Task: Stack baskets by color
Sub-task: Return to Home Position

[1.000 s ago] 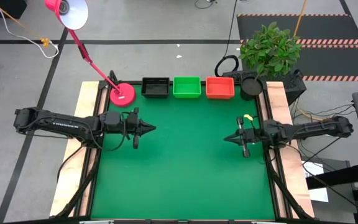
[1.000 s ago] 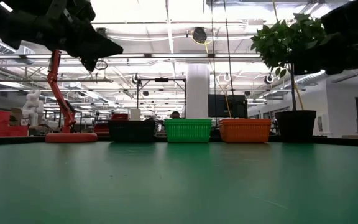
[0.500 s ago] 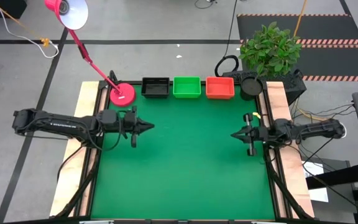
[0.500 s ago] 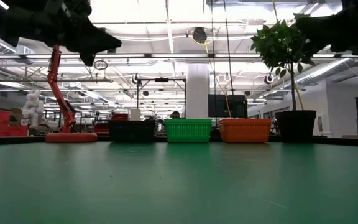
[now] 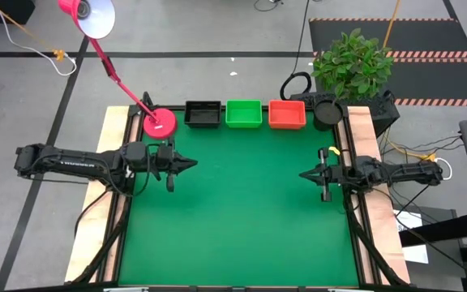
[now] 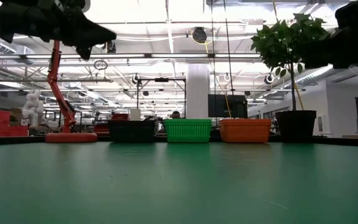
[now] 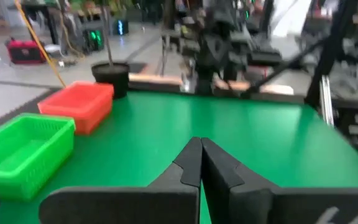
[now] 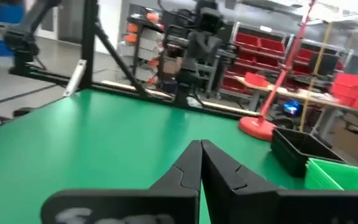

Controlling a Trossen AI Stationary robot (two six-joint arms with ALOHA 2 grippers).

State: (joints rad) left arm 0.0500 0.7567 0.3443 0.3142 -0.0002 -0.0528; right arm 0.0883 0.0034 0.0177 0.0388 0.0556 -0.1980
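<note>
Table's (image 5: 242,231) far edge holds baskets (image 5: 244,114), apart from left end effector (image 5: 191,165) and right end effector (image 5: 302,174), both clenched

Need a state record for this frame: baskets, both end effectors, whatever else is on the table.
baskets: black basket, green basket, orange-red basket, side by side in a row at the table's far edge
row order: black next to the pink lamp base, orange-red next to the plant pot
count per colour: one each
left end effector: shut, empty, raised over the left side
right end effector: shut, empty, raised over the right side
table: green surface
</note>
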